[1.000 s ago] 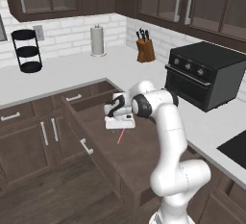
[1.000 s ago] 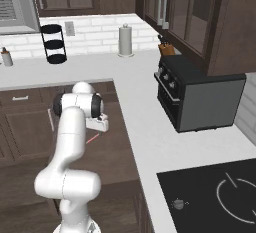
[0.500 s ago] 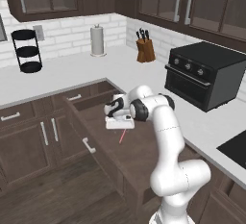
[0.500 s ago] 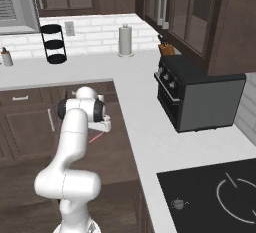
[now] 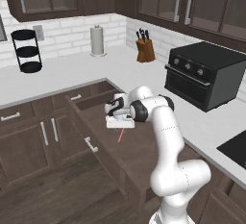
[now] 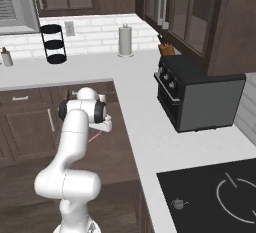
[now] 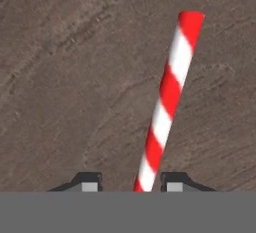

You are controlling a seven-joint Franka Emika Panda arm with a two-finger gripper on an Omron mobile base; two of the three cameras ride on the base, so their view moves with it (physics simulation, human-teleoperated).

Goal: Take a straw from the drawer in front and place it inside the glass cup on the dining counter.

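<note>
Dark brown cabinets and a white brick wall frame this kitchen corner, where a pale L-shaped counter carries a black tiered rack, a paper towel roll on a stand, a wooden knife block and a black toaster oven. A black cooktop is set into the counter at the near right.

Below the counter's inner corner, the long shallow dark brown wooden drawer stands pulled out, its short silver bar handle on the front panel. The white arm bends down over it, and the hand hangs low inside the drawer.

The thin red and white striped straw lies on the brown wood floor of the drawer, slanting away from the hand. Its near end sits between the two dark fingertips, which stand partly closed with a small gap on either side of it; whether they actually touch it cannot be told. From the left base camera the straw shows as a short red line just below the hand.
</note>
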